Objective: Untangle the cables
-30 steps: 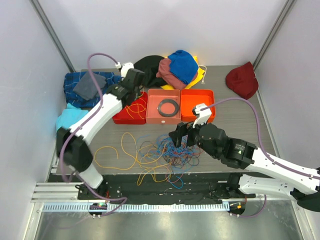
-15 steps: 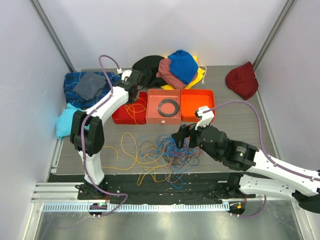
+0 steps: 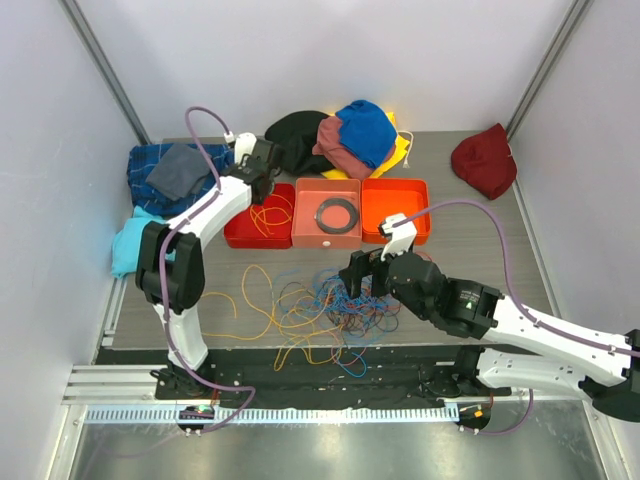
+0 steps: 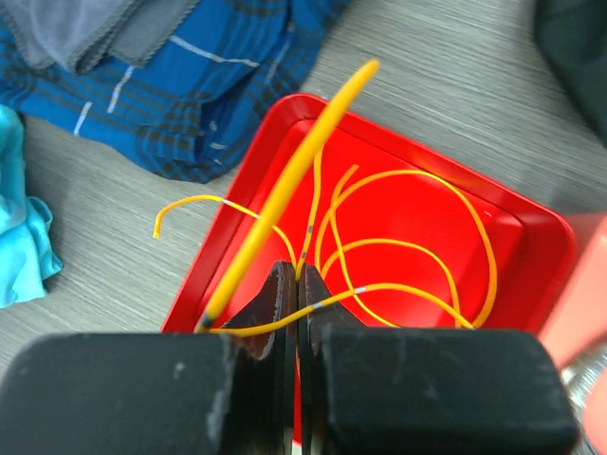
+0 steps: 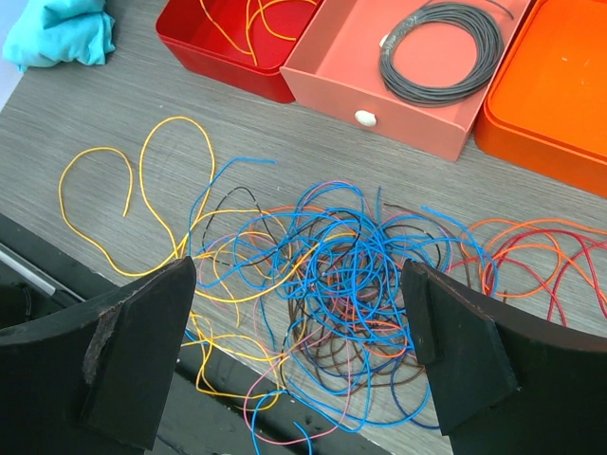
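A tangle of thin cables (image 3: 340, 300), blue, orange, brown and pink, lies near the table's front edge. Loose yellow cables (image 3: 225, 305) loop to its left. My right gripper (image 3: 362, 272) hovers over the tangle (image 5: 351, 275), open wide with nothing between its fingers (image 5: 299, 284). At the back left, my left gripper (image 3: 262, 170) is above the red tray (image 3: 238, 235). The left wrist view shows its jaws (image 4: 300, 284) shut on a yellow cable (image 4: 285, 180). More yellow loops (image 4: 427, 180) lie in the red tray (image 4: 237, 199).
A salmon tray (image 3: 325, 238) holding a black ring (image 3: 337, 212) and an orange tray (image 3: 395, 215) stand beside the red one. A blue plaid cloth (image 3: 160, 175), a cyan cloth (image 3: 135, 240), piled hats (image 3: 340, 135) and a maroon cap (image 3: 485, 158) line the back and left.
My left arm has folded in and its gripper has come down over the red tray, still shut on the yellow cable. The right gripper has barely moved.
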`<state>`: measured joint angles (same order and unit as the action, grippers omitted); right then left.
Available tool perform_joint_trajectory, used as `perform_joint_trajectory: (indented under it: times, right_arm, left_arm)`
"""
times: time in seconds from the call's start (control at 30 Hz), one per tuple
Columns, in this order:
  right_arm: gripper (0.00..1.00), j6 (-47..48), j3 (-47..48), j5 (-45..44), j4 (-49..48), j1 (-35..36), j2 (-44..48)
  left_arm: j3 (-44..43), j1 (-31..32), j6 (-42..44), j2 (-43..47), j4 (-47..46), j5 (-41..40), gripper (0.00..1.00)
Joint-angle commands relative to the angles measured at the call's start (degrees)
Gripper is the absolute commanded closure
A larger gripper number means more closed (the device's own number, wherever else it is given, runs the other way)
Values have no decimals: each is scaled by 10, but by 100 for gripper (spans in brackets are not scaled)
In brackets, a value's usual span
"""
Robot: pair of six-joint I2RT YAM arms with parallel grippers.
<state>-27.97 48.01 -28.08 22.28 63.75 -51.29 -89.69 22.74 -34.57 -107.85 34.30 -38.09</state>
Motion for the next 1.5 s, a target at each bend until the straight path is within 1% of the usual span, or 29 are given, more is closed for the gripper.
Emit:
perform_joint_trajectory:
  times: [0.0,0.07,0.13,0.2,0.23,0.3,0.33,0.4,0.43,0.5,0.53,0.57,0.67,0.77,0.93,1.07,1.17,1.2,1.23,1.27,1.3,1.33,1.37,1.4,1.47]
  right_arm:
    - [0,5,-3,-7,-27,1,0]
    - [0,6,-8,-11,-25,1,4]
    - [0,7,-12,-14,-27,1,6]
    - [0,7,-13,-14,-27,1,4]
    - [0,5,-14,-15,-27,1,2]
    - [0,6,-13,-11,-28,1,0]
    - [0,7,-13,-11,-28,1,-3]
    - [0,9,-12,-12,-30,1,-5]
    - [0,9,-12,-12,-31,1,-4]
    - [0,10,-12,-10,-35,2,-6]
    - [0,11,-11,-10,-36,2,-7]
    - [0,11,-11,-9,-36,1,-8]
    - [0,13,-11,-5,-46,1,-17]
    - [0,15,-7,4,-55,1,-25]
    - [0,16,-4,7,-55,2,-32]
    - [0,16,-8,3,-55,1,-26]
    - [0,14,-12,5,-57,1,-24]
    - [0,13,-14,7,-57,1,-24]
    - [0,13,-15,7,-57,1,-22]
    - [0,12,-17,8,-58,1,-20]
    - [0,11,-20,9,-58,1,-17]
    - [0,10,-21,8,-58,1,-15]
    - [0,9,-23,8,-58,1,-11]
    - [0,8,-27,9,-58,1,-8]
    - [0,6,-29,11,-58,2,-4]
  left_arm:
    - [54,0,-24,26,-104,-76,100]
    - [68,0,-32,25,-125,-87,99]
    - [85,0,-36,22,-136,-98,95]
    - [92,0,-38,23,-141,-96,87]
    - [92,0,-38,23,-141,-94,79]
    - [87,0,-33,23,-139,-82,66]
    - [70,0,-31,19,-123,-78,55]
    - [45,0,-22,12,-77,-69,48]
    - [22,0,-20,5,-63,-63,43]
    - [0,0,-10,0,-21,-52,41]
    - [-8,0,-10,-2,-7,-43,36]
    - [-17,0,-10,-4,2,-37,34]
    - [-33,1,-10,-10,50,-21,32]
    - [-25,2,-6,0,56,-9,32]
    - [3,0,-21,43,66,-27,33]
    - [53,-14,-67,71,76,-1,32]
    - [123,-46,-98,107,52,51,32]
    - [143,-55,-117,120,27,68,32]
    - [186,-64,-128,148,10,107,32]
    - [208,-73,-138,166,-11,126,32]
    - [229,-89,-156,184,-56,146,32]
    - [253,-96,-165,202,-80,174,32]
    - [287,-104,-172,241,-102,179,31]
    - [303,-105,-177,257,-140,181,31]
    - [313,-108,-187,286,-158,180,30]
